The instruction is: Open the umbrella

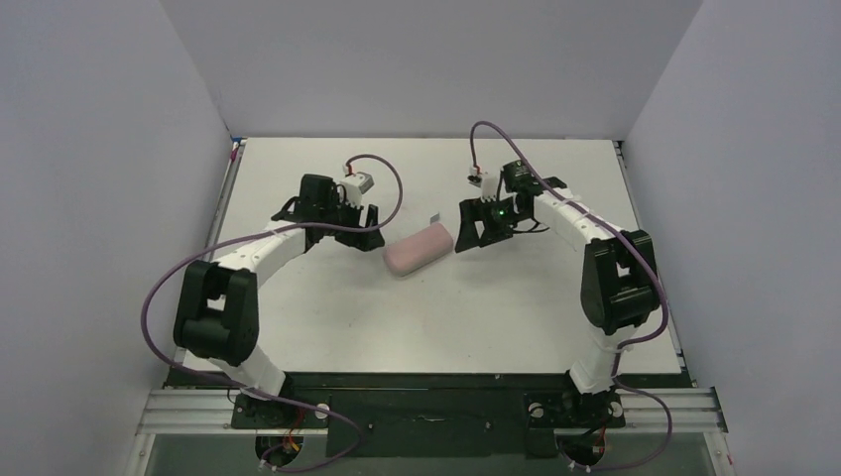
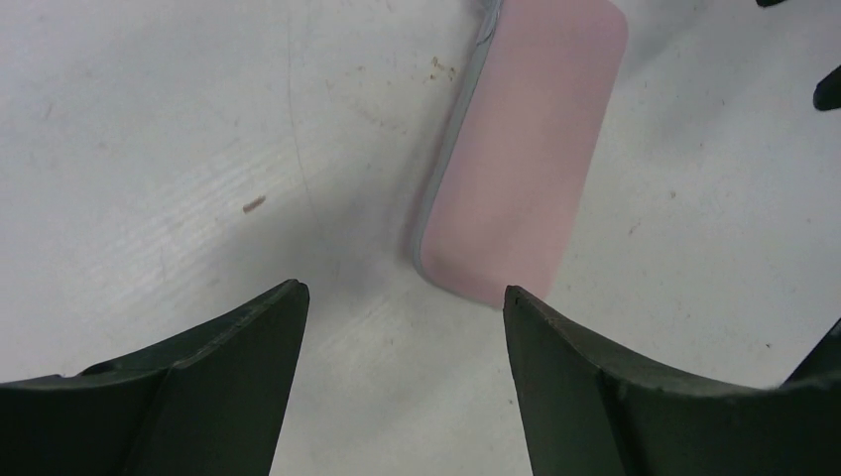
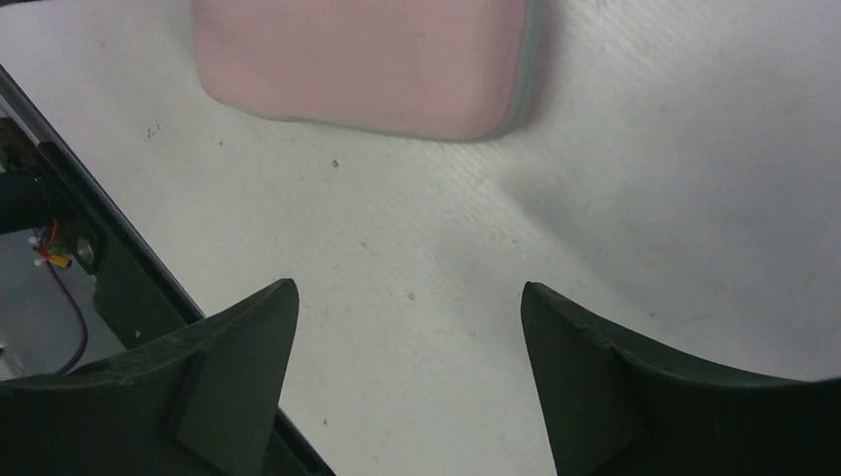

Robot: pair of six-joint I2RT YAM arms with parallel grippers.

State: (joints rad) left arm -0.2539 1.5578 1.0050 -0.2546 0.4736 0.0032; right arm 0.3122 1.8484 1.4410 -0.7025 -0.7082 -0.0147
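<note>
The closed pink oblong umbrella (image 1: 419, 250) with a pale grey seam lies flat and slanted near the middle of the white table (image 1: 496, 317). My left gripper (image 1: 365, 236) sits just left of the umbrella, open and empty. In the left wrist view, the umbrella's near end (image 2: 521, 149) lies just beyond the right fingertip (image 2: 526, 317) of the left gripper (image 2: 403, 290). My right gripper (image 1: 464, 234) is close to the umbrella's right end, open and empty. In the right wrist view, the umbrella (image 3: 367, 64) lies ahead of the right gripper (image 3: 409, 286), apart from both fingertips.
A small grey tab (image 1: 433, 216) sticks out at the umbrella's far right corner. Grey walls close in the table on the left, back and right. The black frame rail (image 3: 109, 268) at the table's edge shows in the right wrist view. Purple cables (image 1: 382, 178) loop above both wrists.
</note>
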